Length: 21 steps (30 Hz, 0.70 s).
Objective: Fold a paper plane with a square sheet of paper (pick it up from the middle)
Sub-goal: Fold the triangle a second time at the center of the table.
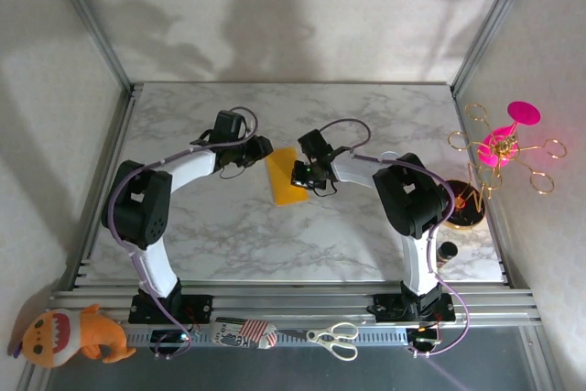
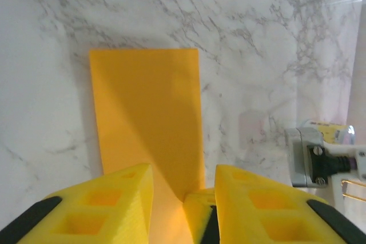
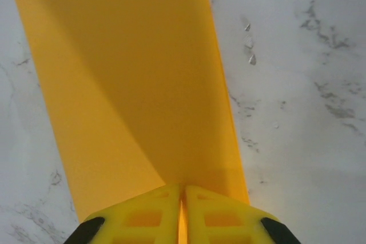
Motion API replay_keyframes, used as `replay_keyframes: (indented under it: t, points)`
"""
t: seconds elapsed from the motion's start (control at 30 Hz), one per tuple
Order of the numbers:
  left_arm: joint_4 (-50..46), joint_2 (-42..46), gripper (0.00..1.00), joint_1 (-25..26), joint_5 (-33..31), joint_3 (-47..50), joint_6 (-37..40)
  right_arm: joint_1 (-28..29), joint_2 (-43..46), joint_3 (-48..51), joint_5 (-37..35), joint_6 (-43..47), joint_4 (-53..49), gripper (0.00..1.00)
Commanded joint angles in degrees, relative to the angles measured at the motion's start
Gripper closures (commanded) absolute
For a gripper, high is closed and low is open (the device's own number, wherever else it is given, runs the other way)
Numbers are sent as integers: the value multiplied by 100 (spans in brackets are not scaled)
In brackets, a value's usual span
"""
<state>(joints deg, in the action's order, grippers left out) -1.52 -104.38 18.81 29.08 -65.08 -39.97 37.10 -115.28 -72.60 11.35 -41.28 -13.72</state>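
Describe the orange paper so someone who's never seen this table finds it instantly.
Start at the marble table. Near its middle sits the orange-yellow paper, pinched at one edge by the right end effector. It's the only flat, plain-coloured rectangle there.

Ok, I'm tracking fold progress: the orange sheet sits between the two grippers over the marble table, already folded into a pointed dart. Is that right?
Not the shape. The orange sheet sits between the left gripper and the right gripper over the marble table, but it is a plain rectangle with square corners, as the left wrist view shows.
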Motion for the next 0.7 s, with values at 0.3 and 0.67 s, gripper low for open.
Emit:
replay_keyframes:
  t: [0.3, 0.67]
  points:
    - [452, -277, 61, 426, 110, 314, -639, 188, 1041, 553, -260, -1066, 342, 63]
    - [213, -658, 76, 588, 56, 162, -408, -183, 1949, 1806, 271, -696, 835, 50]
